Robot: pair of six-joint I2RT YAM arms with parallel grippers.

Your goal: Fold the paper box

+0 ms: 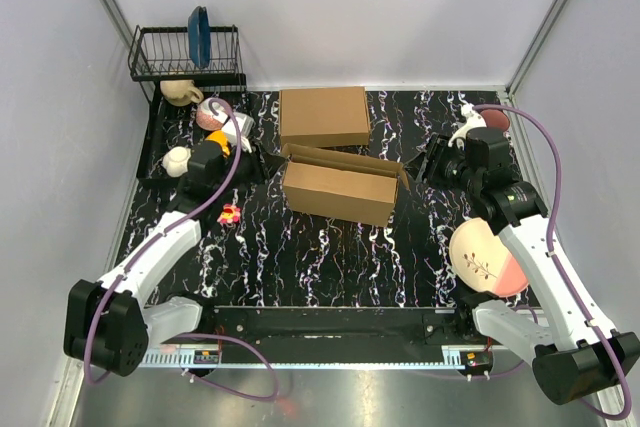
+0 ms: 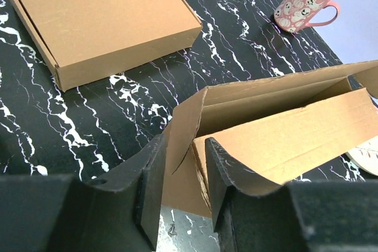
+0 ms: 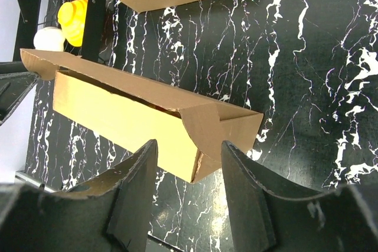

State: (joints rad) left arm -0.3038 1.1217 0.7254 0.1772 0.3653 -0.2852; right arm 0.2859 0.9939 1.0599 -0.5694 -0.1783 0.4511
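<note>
The paper box (image 1: 338, 192) sits mid-worktop, half formed: a long shallow trough with its long walls up and the lid panel and end flaps loose. It is just in front of the finished cardboard box (image 1: 323, 115).

Expect it to be very light. Corrugated board is stiff across the panels, hinges only at the scored creases, and its flaps tend to spring back. With so little weight it'll likely skate on the glossy worktop (image 1: 300, 267), so brace one end while you push the other. Pinch too hard and you'll probably crush the flutes.

The left gripper (image 2: 186, 199) is at the box's left end. Its jaws are apart and straddle the raised end flap (image 2: 184, 128), not clamped as far as I can tell. The right gripper (image 3: 189, 199) is at the opposite end, jaws partly open, with the box's near corner (image 3: 204, 157) just ahead of the gap.

Your best holds are those end flaps, taken by the edge close to the crease, not the broad middle of a wall. The pink mug (image 2: 304, 3) stands well apart, beyond the box.
</note>
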